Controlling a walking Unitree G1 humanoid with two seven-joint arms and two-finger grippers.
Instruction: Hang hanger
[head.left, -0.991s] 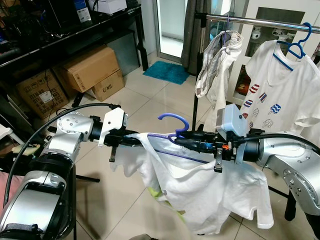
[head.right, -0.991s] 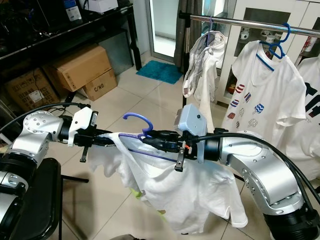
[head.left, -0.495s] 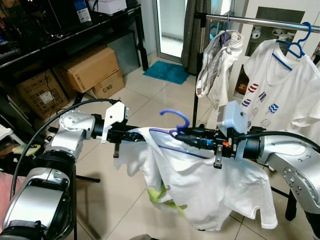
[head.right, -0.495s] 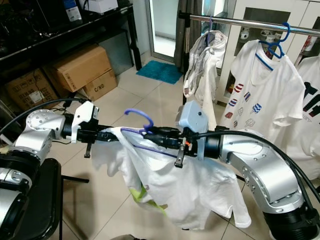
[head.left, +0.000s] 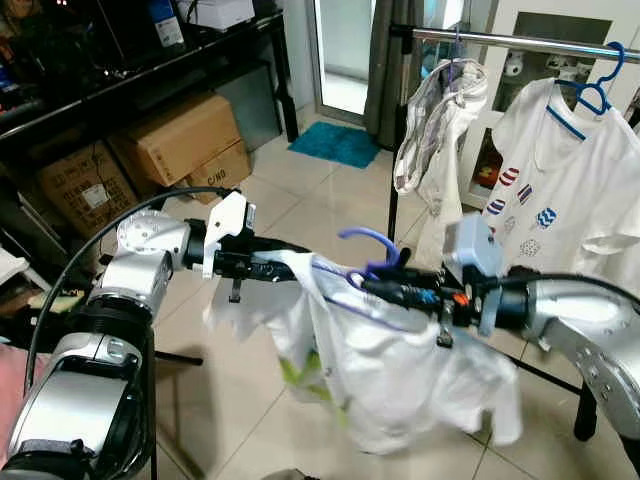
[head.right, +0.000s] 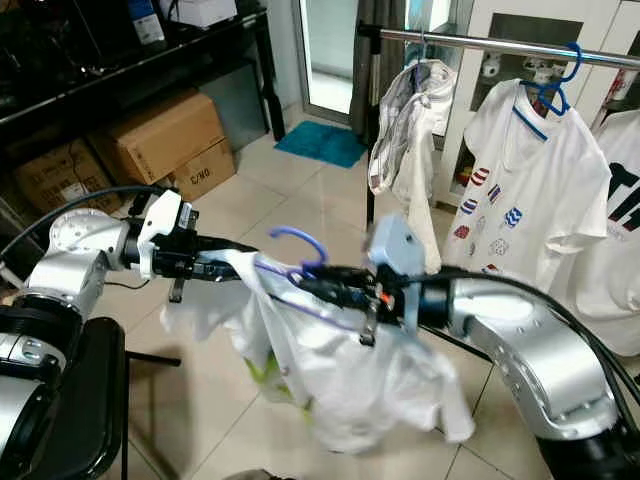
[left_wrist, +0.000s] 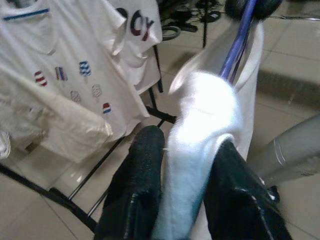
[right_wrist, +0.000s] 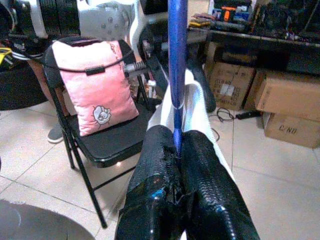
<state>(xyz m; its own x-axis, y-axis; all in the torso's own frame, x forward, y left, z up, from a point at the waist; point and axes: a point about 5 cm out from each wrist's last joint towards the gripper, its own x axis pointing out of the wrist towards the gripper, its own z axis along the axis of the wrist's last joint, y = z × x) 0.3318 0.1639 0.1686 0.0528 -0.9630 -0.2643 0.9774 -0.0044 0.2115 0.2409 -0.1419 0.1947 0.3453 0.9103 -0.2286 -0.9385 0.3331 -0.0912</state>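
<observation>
A purple hanger (head.left: 372, 240) carries a white T-shirt (head.left: 395, 360) and is held level between my arms at chest height. My right gripper (head.left: 372, 288) is shut on the hanger's bar just below the hook; the right wrist view shows the blue-purple hanger (right_wrist: 176, 60) pinched between the right gripper's (right_wrist: 178, 137) fingers. My left gripper (head.left: 275, 268) is open around the shirt's shoulder over the hanger's end, with white shirt cloth (left_wrist: 200, 120) between the fingers (left_wrist: 142, 175). The metal clothes rail (head.left: 520, 41) runs above and beyond, at the upper right.
On the rail hang a crumpled pale garment (head.left: 436, 110) and a printed white shirt (head.left: 560, 175) on a blue hanger. Cardboard boxes (head.left: 185, 135) and a black shelf stand at the left, with a teal mat (head.left: 335, 143) farther off. A folding chair with a pink cushion (right_wrist: 92, 95) stands at my left, by the left arm.
Both grippers have carried the hanger a little to the right, toward the rail. The shirt has swung and bunched up beneath it. The left gripper has opened; the right grip is unchanged.
</observation>
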